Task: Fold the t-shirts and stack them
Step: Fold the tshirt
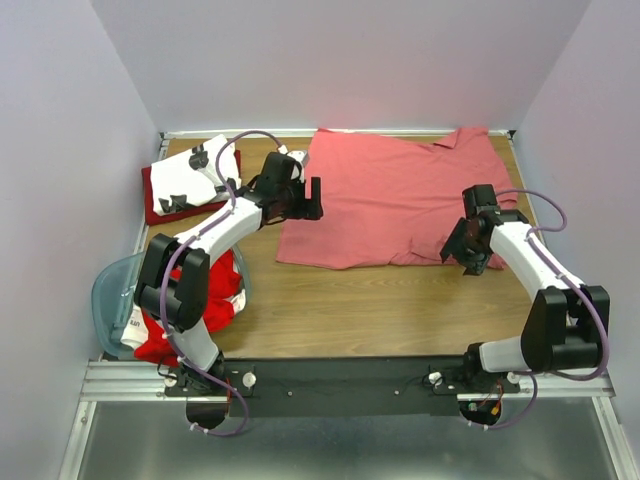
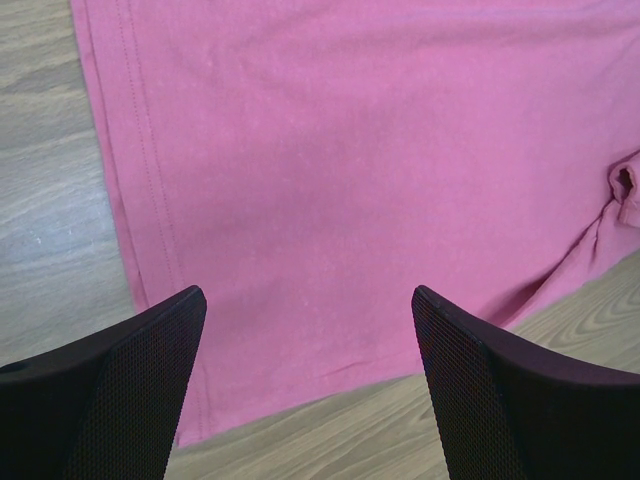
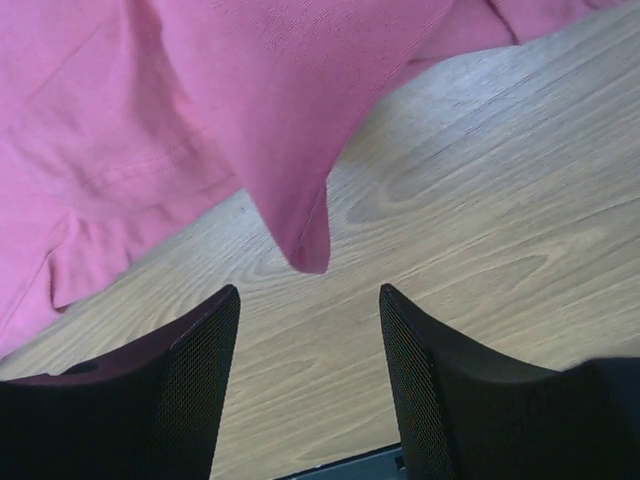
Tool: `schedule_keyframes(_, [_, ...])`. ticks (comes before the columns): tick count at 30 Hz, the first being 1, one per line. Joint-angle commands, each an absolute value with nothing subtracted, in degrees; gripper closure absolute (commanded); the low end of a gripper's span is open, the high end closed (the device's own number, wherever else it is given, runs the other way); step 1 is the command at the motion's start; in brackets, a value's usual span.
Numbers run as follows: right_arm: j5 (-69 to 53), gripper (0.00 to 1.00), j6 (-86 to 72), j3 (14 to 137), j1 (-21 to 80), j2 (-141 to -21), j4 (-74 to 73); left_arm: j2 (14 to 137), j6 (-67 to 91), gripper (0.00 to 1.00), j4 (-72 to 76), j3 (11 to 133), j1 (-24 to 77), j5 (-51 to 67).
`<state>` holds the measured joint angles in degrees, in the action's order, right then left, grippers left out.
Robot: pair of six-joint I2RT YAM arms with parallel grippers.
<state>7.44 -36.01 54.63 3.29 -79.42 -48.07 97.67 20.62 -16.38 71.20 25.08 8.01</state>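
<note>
The large salmon-pink collared cotton t-shirt point(image 1: 390, 200) lies spread mostly flat across the far middle and right of the light wooden table point(image 1: 330, 310). It looks light, limp and easily creased, so it will likely sag and drag unless lifted at two spread points. The stitched hem point(image 2: 135, 180) and the doubled corner of cloth point(image 3: 305, 245) near the sleeve look like the firmest holds (seams give the pads something thicker to bite).

The left gripper point(image 1: 308, 198) hovers over the hem side with its jaws spread wide and nothing between them. The right gripper point(image 3: 310, 295) sits just short of that corner, jaws parted and empty.

At the far left, a folded white black-printed shirt point(image 1: 195, 175) rests on a dark red one point(image 1: 160, 208). Bright red and white shirts point(image 1: 225, 290) fill the translucent pale-blue plastic tub point(image 1: 110, 290).
</note>
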Motion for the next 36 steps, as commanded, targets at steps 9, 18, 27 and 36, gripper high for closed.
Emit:
schedule_keyframes(9, [12.9,0.44,-34.7,54.5,3.1,-83.1,-38.2,95.8,20.8,0.09,-16.6,68.3,24.4,8.7])
schedule_keyframes(18, [12.0,0.79,-33.2,55.8,3.1,-85.3,-37.6,93.7,21.4,0.1,-17.0,64.5,24.4,7.7])
schedule_keyframes(27, [9.8,0.99,-33.7,58.2,2.9,-84.5,-38.8,90.9,25.7,0.17,-24.0,61.1,24.4,-3.6])
schedule_keyframes(36, [5.5,1.0,-34.7,61.2,1.9,-83.3,-40.3,89.1,31.6,0.24,-30.2,58.6,24.4,-12.5])
